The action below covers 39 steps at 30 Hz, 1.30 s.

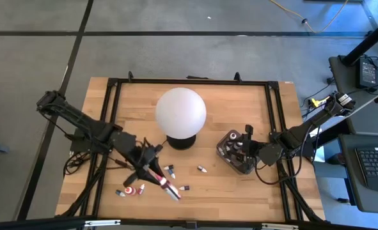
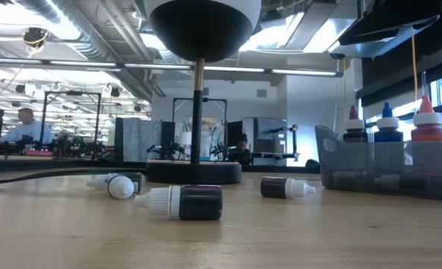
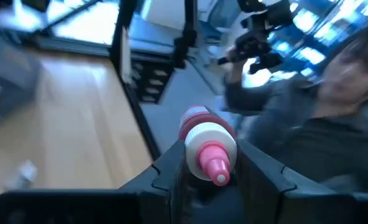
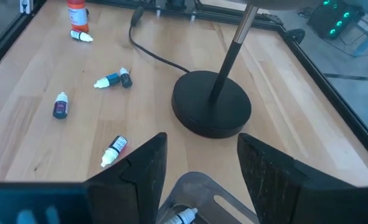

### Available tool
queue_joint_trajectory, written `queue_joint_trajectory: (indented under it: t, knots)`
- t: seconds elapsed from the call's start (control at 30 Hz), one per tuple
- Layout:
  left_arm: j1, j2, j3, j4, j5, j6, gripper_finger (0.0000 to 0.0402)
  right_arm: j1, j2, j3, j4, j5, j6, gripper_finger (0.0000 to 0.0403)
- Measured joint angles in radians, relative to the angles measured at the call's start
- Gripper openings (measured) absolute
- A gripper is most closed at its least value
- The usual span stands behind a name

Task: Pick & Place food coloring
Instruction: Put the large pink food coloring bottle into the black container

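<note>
Gripping a red bottle (image 3: 207,147) with a pink tip, the left gripper (image 1: 166,187) is seen near the bench's (image 1: 240,191) front edge, at seven o'clock from the globe lamp (image 1: 180,111). Loose bottles (image 1: 171,170) lie just beside it. The right gripper (image 1: 240,153) is held with jaws spread over the tray (image 1: 224,153), at four o'clock from the lamp.

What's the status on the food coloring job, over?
Left tool shut on red bottle. Right tool open over tray. Loose bottles on table; globe lamp stands between.
</note>
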Motion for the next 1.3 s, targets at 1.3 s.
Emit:
queue_joint_trajectory:
  t: [1.3]
  knots:
    - [0.133,1.207,1.367,-1.053,-0.229,0.295,0.0115,0.000,0.011,0.000,-0.177,-0.021,0.216,0.0197]
